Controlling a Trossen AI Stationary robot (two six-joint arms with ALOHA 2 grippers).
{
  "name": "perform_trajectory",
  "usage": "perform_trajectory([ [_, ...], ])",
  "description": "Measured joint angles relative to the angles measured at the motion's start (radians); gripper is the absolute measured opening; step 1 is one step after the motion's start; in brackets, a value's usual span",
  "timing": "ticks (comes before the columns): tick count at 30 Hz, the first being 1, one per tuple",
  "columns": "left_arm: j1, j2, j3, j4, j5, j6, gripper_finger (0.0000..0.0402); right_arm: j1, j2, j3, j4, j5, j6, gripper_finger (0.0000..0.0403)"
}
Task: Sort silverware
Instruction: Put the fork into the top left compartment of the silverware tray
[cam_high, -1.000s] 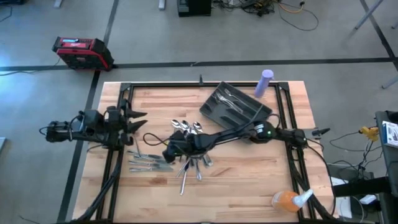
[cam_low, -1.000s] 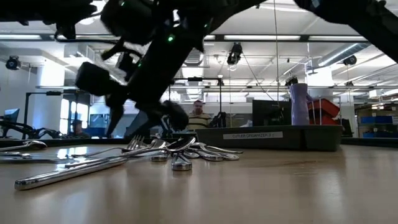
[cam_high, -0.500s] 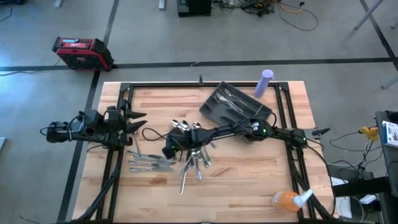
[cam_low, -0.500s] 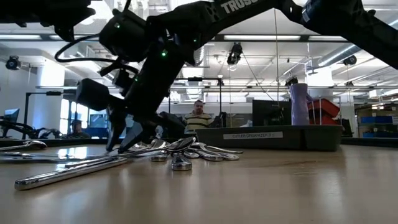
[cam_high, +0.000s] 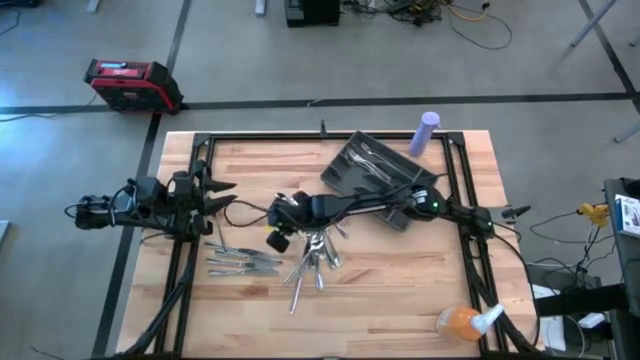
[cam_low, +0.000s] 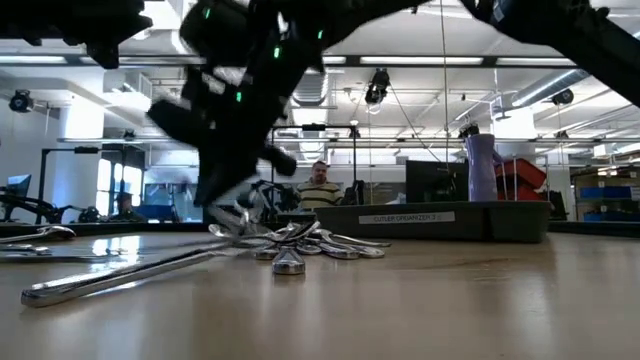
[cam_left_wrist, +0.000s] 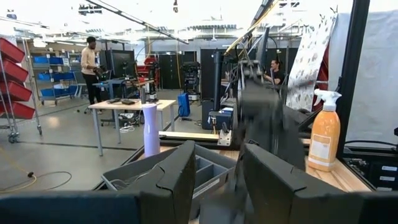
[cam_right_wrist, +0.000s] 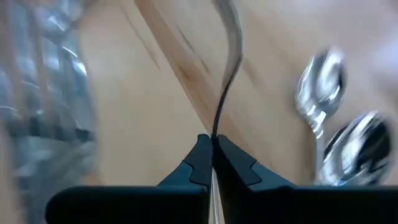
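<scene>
Silverware (cam_high: 312, 255), slim shiny metal spoons, forks and knives, lies mostly loose on the wooden desk (cam_high: 400, 280), and one piece is already pinched in the right end effector (cam_right_wrist: 213, 155). In the right wrist view the two dark fingers are closed on a thin curved handle (cam_right_wrist: 227, 81), edge on, held near its end, with the rest of the piece reaching out over the wood and two spoon bowls (cam_right_wrist: 339, 134) lying just beside it. Which kind of piece it is cannot be told. From above, this end effector (cam_high: 283, 222) sits over the middle of the desk, at the far left edge of a tangled heap. To the left of the heap a few pieces (cam_high: 240, 262) lie side by side, and a few spoons (cam_high: 298, 201) rest on the far side. Farther right and toward the far edge stands the dark compartmented tray (cam_high: 345, 178), tilted at an angle, with several pieces (cam_high: 372, 155) already inside. The left end effector (cam_high: 222, 195) waits at the left edge of the desk, its fingers spread apart and empty. Each piece is probably light, rigid and slippery, not fragile. A grip across the narrow handle near its middle likely holds best, since a hold at the very end could let the piece swing or slip. Overlapping pieces in the heap may drag along.
</scene>
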Motion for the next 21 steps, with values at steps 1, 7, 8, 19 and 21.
perform_trajectory([
  [1, 0.0, -0.002, 0.0, -0.003, 0.0, 0.001, 0.0119, -0.001, -0.015, 0.001, -0.002, 0.001, -0.019, 0.0001],
  [7, 0.0, -0.011, 0.0, -0.002, -0.012, 0.032, 0.0119, -0.019, -0.088, -0.001, -0.015, -0.001, -0.131, 0.0001],
  [8, 0.0, -0.013, 0.0, 0.0, -0.017, 0.037, 0.0119, -0.026, -0.101, -0.001, -0.024, -0.001, -0.141, 0.0001],
  [19, 0.0, -0.01, -0.002, 0.018, -0.023, 0.081, 0.0119, -0.179, -0.219, -0.014, -0.344, -0.05, -0.221, 0.0],
  [21, 0.0, -0.007, -0.002, 0.022, -0.033, 0.089, 0.0119, -0.221, -0.236, -0.015, -0.411, -0.094, -0.226, 0.0],
])
